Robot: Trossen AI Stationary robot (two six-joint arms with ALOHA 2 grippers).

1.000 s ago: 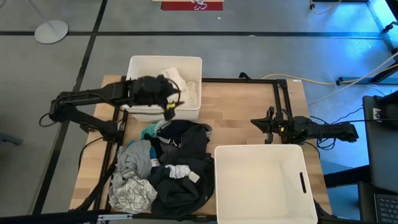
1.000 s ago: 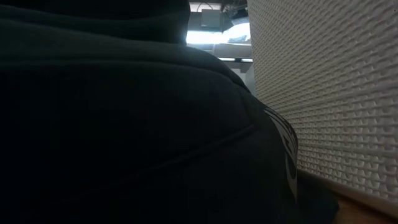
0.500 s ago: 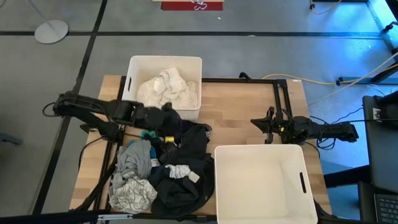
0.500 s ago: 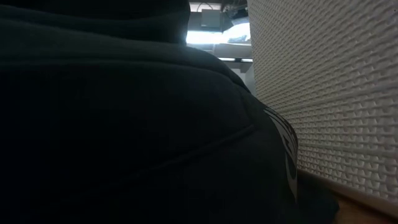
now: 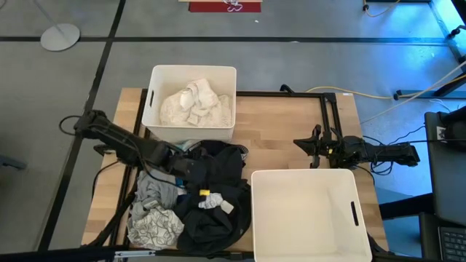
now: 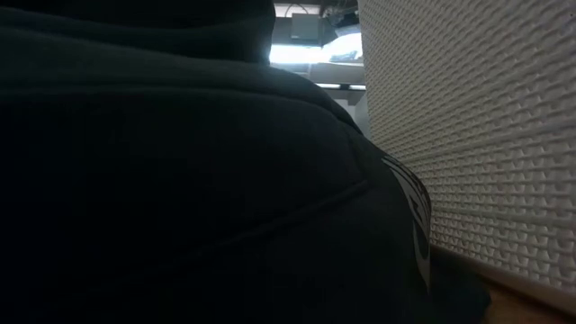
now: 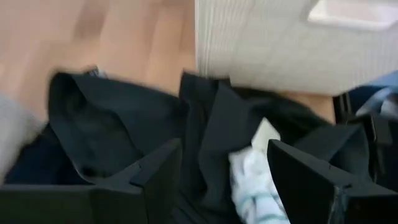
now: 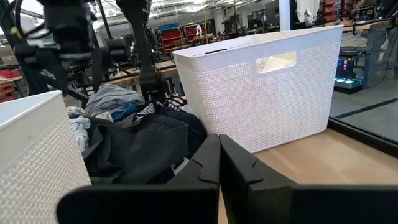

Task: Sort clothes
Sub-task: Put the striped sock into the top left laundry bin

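Clothes: pile lying on table's near-left part, long axis running far-to-near; left gripper, fingers spread w/ nothing held, now hanging over pile, having left far bin holding white garments; near-right bin sitting empty; right gripper staying closed, idling at right.

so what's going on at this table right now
A two-armed robot is sorting clothes. The left gripper hangs open and empty over the dark heap of clothes at the table's front left. White garments already lie in the far bin; the near bin looks empty. The right gripper waits shut at the right side.
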